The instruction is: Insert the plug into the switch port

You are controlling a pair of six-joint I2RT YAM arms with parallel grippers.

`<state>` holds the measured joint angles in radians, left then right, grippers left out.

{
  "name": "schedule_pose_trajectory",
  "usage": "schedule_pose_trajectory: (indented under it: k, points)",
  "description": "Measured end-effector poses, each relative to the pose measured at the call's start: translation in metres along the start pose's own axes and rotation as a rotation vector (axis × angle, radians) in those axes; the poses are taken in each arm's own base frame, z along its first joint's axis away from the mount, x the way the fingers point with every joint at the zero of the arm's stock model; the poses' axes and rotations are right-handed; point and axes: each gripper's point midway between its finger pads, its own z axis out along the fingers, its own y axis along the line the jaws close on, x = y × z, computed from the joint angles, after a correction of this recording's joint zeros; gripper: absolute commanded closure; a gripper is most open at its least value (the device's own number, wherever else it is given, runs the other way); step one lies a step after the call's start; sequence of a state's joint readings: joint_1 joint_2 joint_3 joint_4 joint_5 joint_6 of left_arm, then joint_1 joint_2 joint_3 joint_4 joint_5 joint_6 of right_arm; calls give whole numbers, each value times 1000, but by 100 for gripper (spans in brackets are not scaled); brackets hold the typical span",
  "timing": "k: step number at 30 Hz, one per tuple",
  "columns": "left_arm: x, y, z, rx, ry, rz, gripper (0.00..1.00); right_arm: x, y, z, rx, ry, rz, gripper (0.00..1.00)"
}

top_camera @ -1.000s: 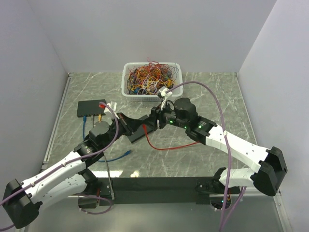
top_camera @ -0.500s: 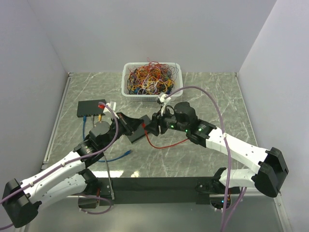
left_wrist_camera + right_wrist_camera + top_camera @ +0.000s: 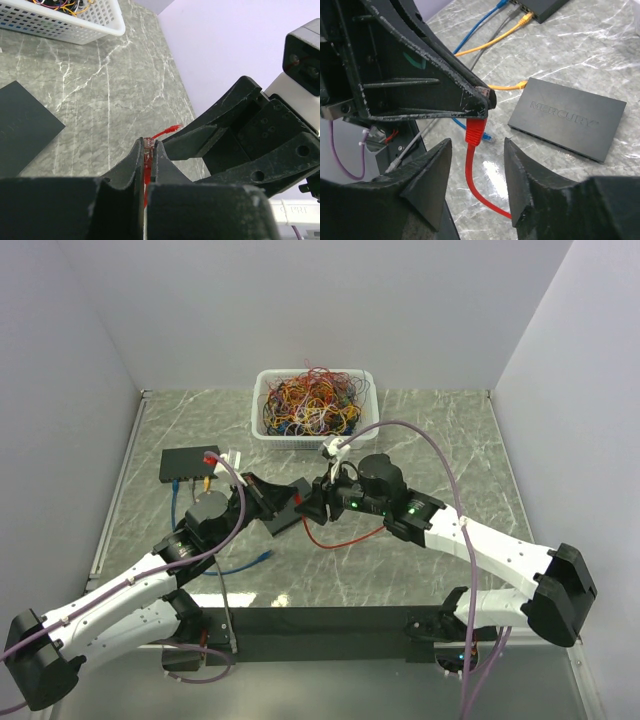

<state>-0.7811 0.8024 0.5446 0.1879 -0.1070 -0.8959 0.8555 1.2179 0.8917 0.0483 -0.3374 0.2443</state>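
Low in the right wrist view the right pincer [image 3: 476,150] gapes wide astride the red cable [image 3: 470,185] below the red plastic plug [image 3: 475,131], which the left pincer [image 3: 482,102] clamps at frame centre, clear of the flat black switch box [image 3: 570,117] on the grey marble bench [image 3: 600,45] at right.

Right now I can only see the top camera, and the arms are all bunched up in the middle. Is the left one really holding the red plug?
Observer: Yes. The left wrist view shows the left end effector shut on the red plug, pinched at its very tip.
Operator: Is the other arm grabbing it too?
Observer: Not yet. In the right wrist view the right end effector is open, straddling the red cable without touching it.
Operator: Is there a switch under there?
Observer: Yes, a black switch marked MERCURY lies flat just beyond them.
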Motion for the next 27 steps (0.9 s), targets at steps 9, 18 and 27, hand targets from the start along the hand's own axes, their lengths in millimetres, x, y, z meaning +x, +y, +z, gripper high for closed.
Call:
schedule_pose_trajectory:
  k: [9,18,27]
  points:
    - [1,0,0,-2,-1,0,100,4,-4,8,16,15,12,63]
    - [0,0,0,-7,-6,0,99,-4,-3,9,31,-3,21,63]
    - [-1,3,0,-19,-12,1,100,-5,-2,11,36,-5,28,83]
